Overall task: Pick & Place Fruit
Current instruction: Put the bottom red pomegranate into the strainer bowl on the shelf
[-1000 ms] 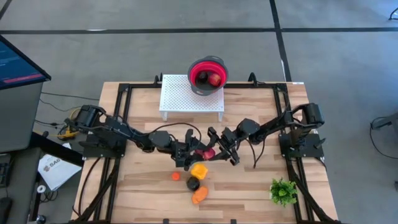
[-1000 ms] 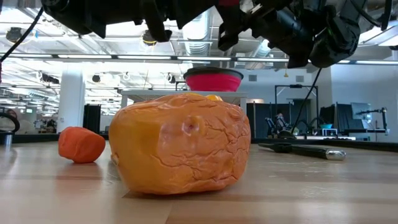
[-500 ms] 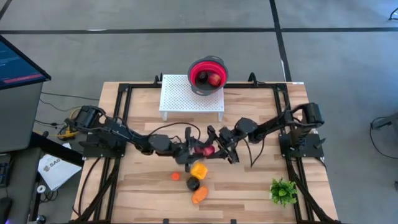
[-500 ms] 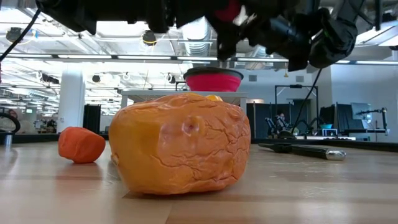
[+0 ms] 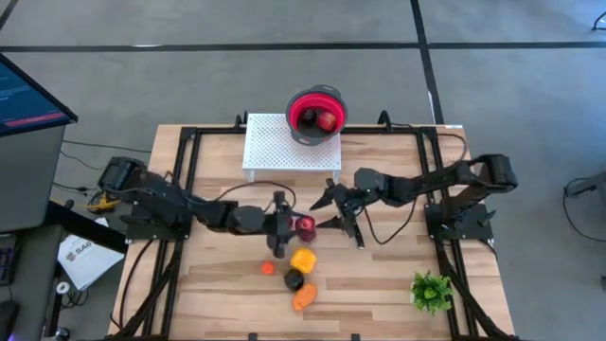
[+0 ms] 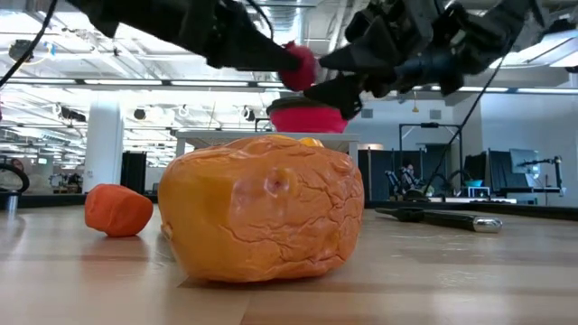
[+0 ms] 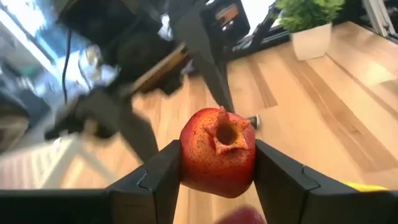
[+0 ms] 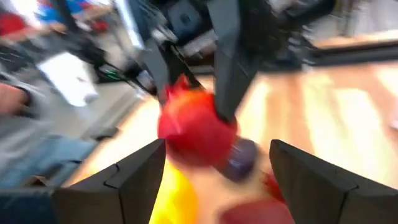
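Note:
A red pomegranate-like fruit [image 7: 217,140] sits between the fingers of my left gripper [image 5: 292,227], above the table's middle; the low view shows it [image 6: 298,65] raised. My right gripper [image 5: 336,206] stands open just to the fruit's right and far side and touches nothing; its wrist view [image 8: 217,155] looks at the fruit [image 8: 196,127]. On the table near the front lie a yellow-orange fruit [image 5: 303,259], a small orange-red one [image 5: 268,268], a blackish one [image 5: 294,280] and an orange one [image 5: 304,298]. A red fruit and a blackish one rest in the red bowl [image 5: 333,99]. My left gripper pinches the red fruit by its two opposite sides [image 7: 189,168] between both fingers [image 7: 158,186]. The fingers come about level from the table's left. The fruit is lifted clear of the table, and its crown [image 7: 224,127] shows between the fingers.
The red bowl stands on a white perforated stand [image 5: 275,147] at the far middle. A green plant sprig [image 5: 431,292] is at the near right corner. A black-handled knife [image 6: 442,218] lies on the table. The big orange fruit [image 6: 262,217] fills the low view.
My right gripper has drawn back from the red fruit a little toward the table's far side. My left gripper has kept the fruit and carried it a little toward the table's left.

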Robot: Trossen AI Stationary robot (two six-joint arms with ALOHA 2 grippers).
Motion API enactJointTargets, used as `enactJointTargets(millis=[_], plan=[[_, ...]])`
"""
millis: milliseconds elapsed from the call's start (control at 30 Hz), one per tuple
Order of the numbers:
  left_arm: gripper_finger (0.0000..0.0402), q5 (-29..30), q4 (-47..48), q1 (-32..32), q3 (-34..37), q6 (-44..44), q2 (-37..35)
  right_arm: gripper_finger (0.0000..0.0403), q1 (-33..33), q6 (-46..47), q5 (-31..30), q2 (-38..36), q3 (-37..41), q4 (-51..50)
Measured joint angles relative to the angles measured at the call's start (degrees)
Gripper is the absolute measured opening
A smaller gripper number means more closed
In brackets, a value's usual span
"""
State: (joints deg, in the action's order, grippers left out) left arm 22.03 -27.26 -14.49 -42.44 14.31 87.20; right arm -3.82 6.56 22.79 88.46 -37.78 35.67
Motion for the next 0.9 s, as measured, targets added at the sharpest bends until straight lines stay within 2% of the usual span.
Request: enactJointTargets(millis=[133,233,333,433,533,600,767,900], plan=[[0.0167,-0.1,10.1,1.6,0.0,-9.3,-5.2,0.0281,3.1,-5.0,-12.6,-6.7,0.0,-12.7],[0.0168,-3.7,14.5,3.7,0.0,-15.9,-8.4,0.0281,8.3,-9.8,-24.1,-10.6,0.0,-17.2],[0.0168,-11.2,15.7,6.6,0.0,-22.2,-9.7,0.0281,14.9,-19.2,-34.6,-12.0,0.0,-16.8],[0.0168,-18.4,15.5,9.3,0.0,-27.1,-10.0,0.0281,20.8,-30.3,-41.6,-11.7,0.0,-14.9],[0.0168,-20.5,15.7,11.0,0.0,-28.6,-10.0,0.0281,24.3,-33.9,-48.8,-10.1,0.0,-11.4],[0.0168,-20.5,15.6,11.5,0.0,-28.6,-10.0,0.0281,24.7,-32.1,-51.3,-8.7,-0.5,-9.6],[0.0168,-20.6,15.6,12.0,0.0,-28.6,-9.9,0.0282,22.6,-23.4,-51.4,-3.9,-5.6,-9.2],[0.0168,-20.6,15.6,12.0,0.0,-28.2,-9.9,0.0282,20.2,-21.7,-51.3,0.7,-10.2,-10.0]])
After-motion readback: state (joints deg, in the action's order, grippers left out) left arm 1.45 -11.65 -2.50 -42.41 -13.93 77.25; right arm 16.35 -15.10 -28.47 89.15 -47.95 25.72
